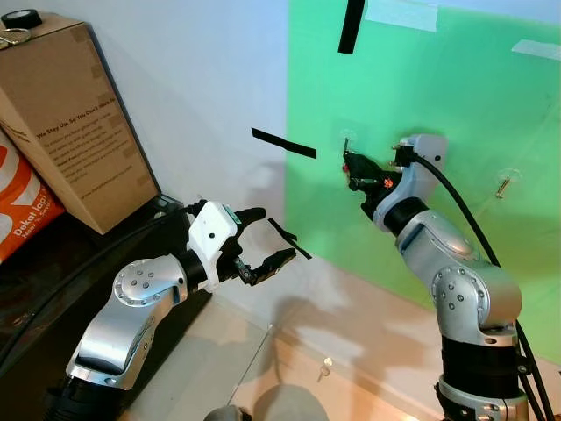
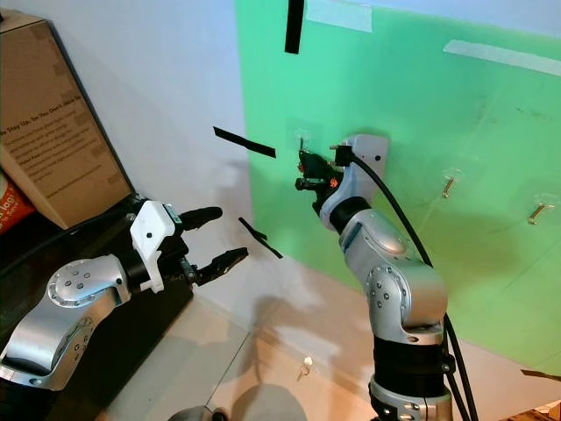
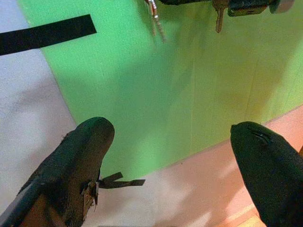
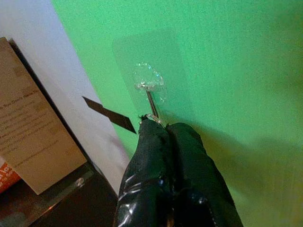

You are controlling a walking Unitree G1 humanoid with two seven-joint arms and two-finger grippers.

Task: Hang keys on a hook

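Green panel (image 1: 438, 96), black tape strips (image 1: 282, 143), brown box (image 1: 66, 114).

Cardboard box (image 1: 74, 123): side panel carries black print, first line reads roughly "We Stay Up, So You Don't Have To"; smaller lines under it illegible. Orange bag (image 1: 22, 206): white lettering, unclear.

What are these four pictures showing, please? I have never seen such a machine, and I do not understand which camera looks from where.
This is a humanoid robot with two silver arms. The two wide pictures come from its head; the other two come from cameras on its wrists. The right gripper, fingers shut, holds a small metal key ring up to a clear plastic wall hook on the green panel. The left gripper hangs open, idle, lower down. A brown cardboard box stands at the left.
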